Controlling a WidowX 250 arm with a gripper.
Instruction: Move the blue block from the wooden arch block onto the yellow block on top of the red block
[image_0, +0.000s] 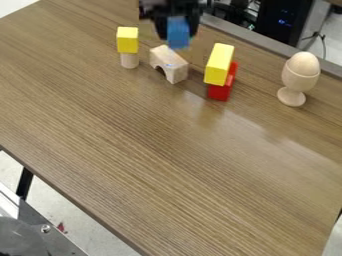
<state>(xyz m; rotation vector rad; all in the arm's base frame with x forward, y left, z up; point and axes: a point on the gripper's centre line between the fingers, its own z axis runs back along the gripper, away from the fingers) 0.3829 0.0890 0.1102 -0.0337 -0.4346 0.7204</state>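
At the top of the camera view, the black gripper (177, 31) hangs down, shut on a blue block (178, 33). Just below the blue block is a wooden arch block (169, 63); whether the two touch I cannot tell. To the left, a yellow cube (127, 39) rests on a light wooden cylinder (129, 60). To the right of the arch, a longer yellow block (219, 64) lies on top of a red block (223, 86). Farther right, a wooden egg (304, 64) sits upright in a wooden egg cup (295, 85).
The brown wooden table (153, 150) has its back edge behind the blocks, with a grey rail (254, 42) along it. Black computer equipment (284, 21) stands behind that edge. A metal frame part (40, 230) is below the table's left edge.
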